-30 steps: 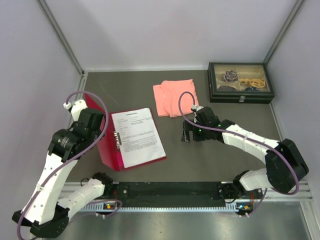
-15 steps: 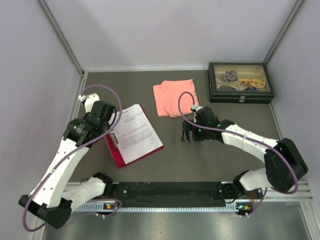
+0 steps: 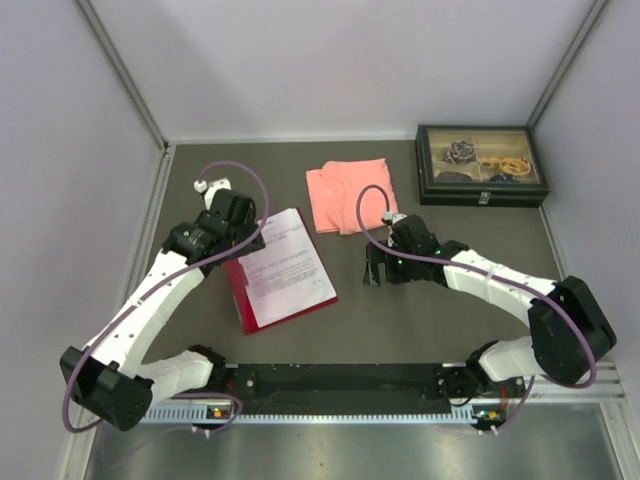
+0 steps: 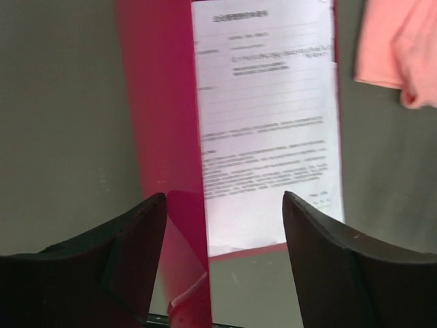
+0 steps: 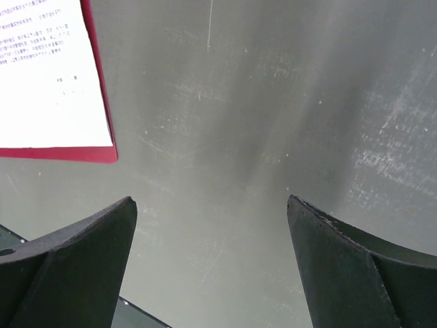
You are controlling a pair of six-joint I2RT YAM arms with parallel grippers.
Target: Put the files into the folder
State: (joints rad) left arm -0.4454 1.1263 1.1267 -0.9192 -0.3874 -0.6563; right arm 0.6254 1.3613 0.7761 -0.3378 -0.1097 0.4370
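The folder (image 3: 243, 291) lies open at the left of the table, and the files (image 3: 292, 268) rest on its back half. Its red cover (image 4: 164, 109) stands up along the spine, blurred, to the left of the files (image 4: 266, 123). My left gripper (image 3: 250, 238) hovers over the folder's far left part, open (image 4: 225, 205), with the cover's edge between the fingers but not pinched. My right gripper (image 3: 372, 268) is open (image 5: 212, 205) above bare table, to the right of the files' corner (image 5: 48, 75) and the folder's edge (image 5: 68, 154).
A salmon-pink folded cloth (image 3: 348, 195) lies behind the right gripper, also in the left wrist view (image 4: 403, 48). A black glass-lidded box (image 3: 482, 165) with small items sits at the back right. Walls close in on three sides.
The left gripper swung right and toward the back, carrying the cover up over the spine, then opened and let go of it. The right arm stayed still.
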